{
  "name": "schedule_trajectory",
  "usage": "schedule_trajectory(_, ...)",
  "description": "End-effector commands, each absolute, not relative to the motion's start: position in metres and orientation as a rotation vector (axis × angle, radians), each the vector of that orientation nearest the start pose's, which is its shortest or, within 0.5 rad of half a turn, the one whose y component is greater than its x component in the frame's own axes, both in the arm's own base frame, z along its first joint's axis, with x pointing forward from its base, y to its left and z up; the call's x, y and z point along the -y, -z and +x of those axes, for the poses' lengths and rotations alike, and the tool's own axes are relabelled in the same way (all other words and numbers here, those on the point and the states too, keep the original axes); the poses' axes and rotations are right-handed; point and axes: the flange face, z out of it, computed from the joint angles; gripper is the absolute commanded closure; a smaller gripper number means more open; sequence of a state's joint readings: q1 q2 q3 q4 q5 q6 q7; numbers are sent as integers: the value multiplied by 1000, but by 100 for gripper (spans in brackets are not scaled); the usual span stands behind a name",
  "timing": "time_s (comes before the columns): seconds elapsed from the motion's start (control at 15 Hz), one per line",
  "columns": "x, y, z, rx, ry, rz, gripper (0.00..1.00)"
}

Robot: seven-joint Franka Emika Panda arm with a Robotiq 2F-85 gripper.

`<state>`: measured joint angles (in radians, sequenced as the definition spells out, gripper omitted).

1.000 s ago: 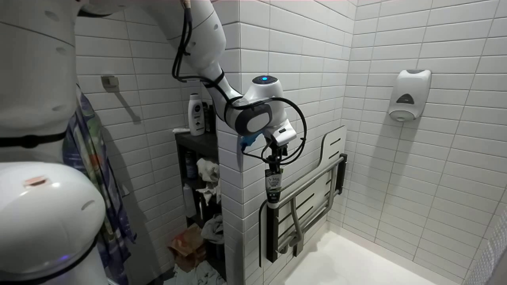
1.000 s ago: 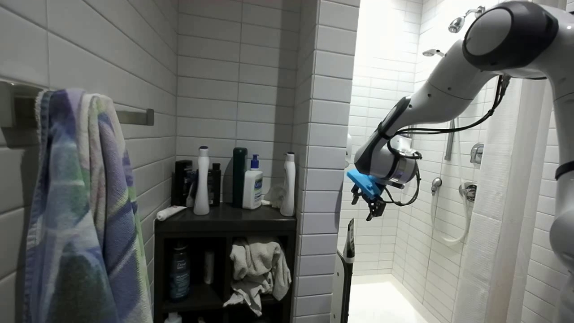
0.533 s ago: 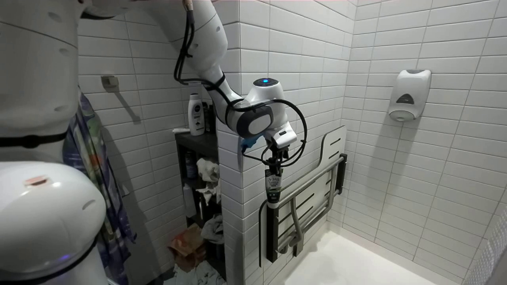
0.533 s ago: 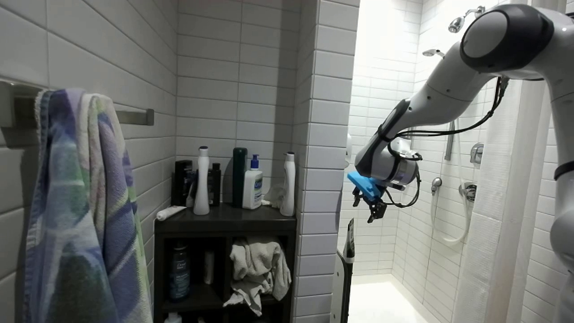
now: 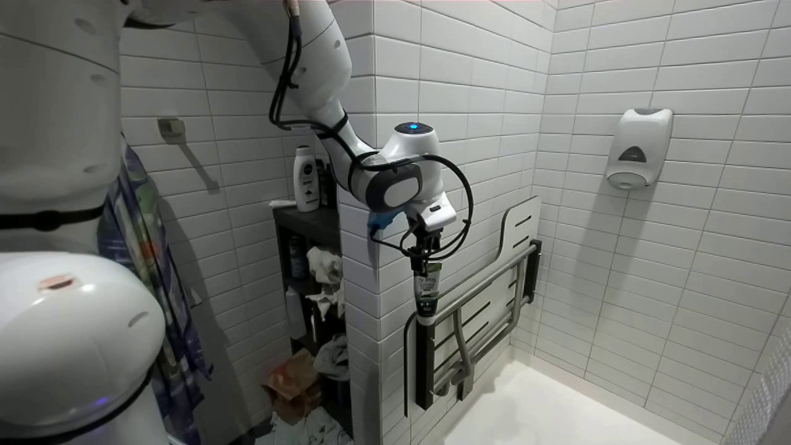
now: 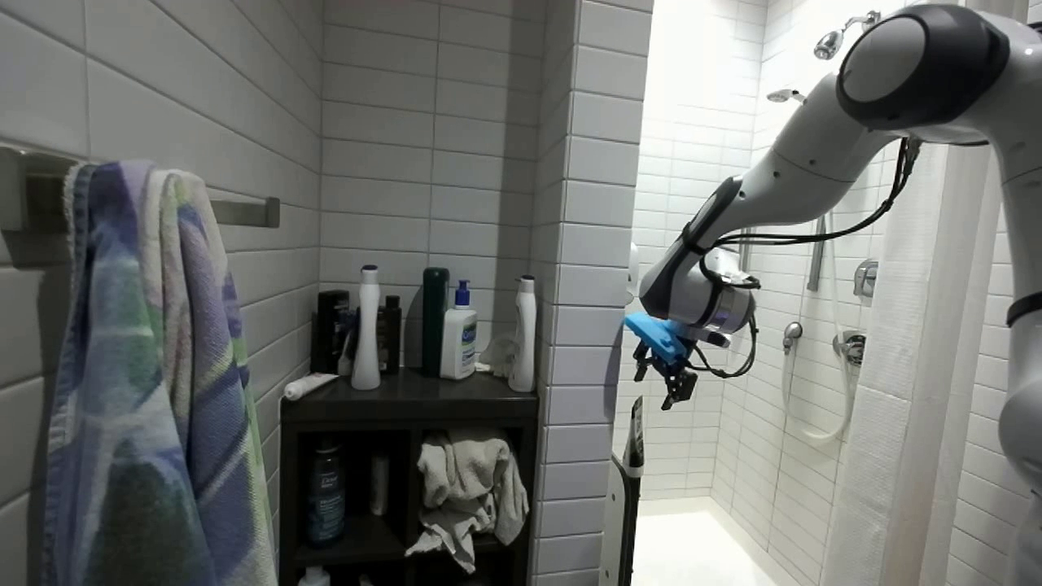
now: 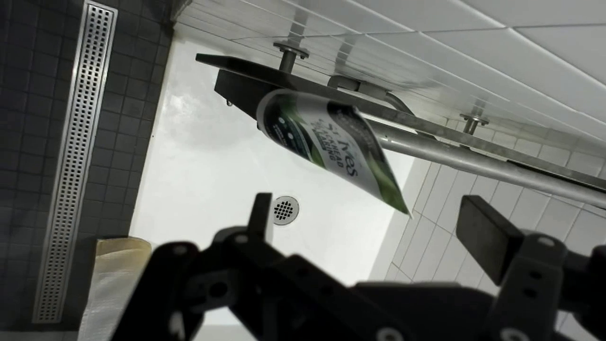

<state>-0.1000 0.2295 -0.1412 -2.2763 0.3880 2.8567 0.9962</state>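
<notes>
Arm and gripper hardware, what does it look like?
Arm: white, rounded links, dark grey joint covers, black cables and black straps, a small blue light atop the wrist. Gripper: black, two jointed fingers with flat dark pads; a bright blue piece near it.

Black shelf (image 6: 407,413) in an exterior view: pump bottle (image 6: 459,343) upright beside green bottle (image 6: 435,321) on its tabletop (image 6: 440,390), white tube (image 6: 311,386) lying flat. Cloth (image 6: 472,476) hangs out of the front, blue bottle (image 6: 326,498) stands in the compartment (image 6: 366,539) beside it. Towel (image 6: 155,366) draped over bar (image 6: 244,213). Dispenser (image 5: 639,148) on tiled wall (image 5: 710,259). Brown bag (image 5: 293,384) low by the shelf. Wrist view: round drain (image 7: 285,210) in white shower floor (image 7: 189,189), long grate (image 7: 75,161) in dark tile (image 7: 128,109).
</notes>
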Motion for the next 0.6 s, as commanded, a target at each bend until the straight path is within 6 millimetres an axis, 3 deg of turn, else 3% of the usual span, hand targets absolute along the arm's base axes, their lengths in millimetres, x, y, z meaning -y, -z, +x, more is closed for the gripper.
schedule_trajectory(0.0, 153, -296, 540, -2029, 359, -1999, 0)
schedule_trajectory(0.53, 155, -280, 547, -2050, 385, -1988, 0)
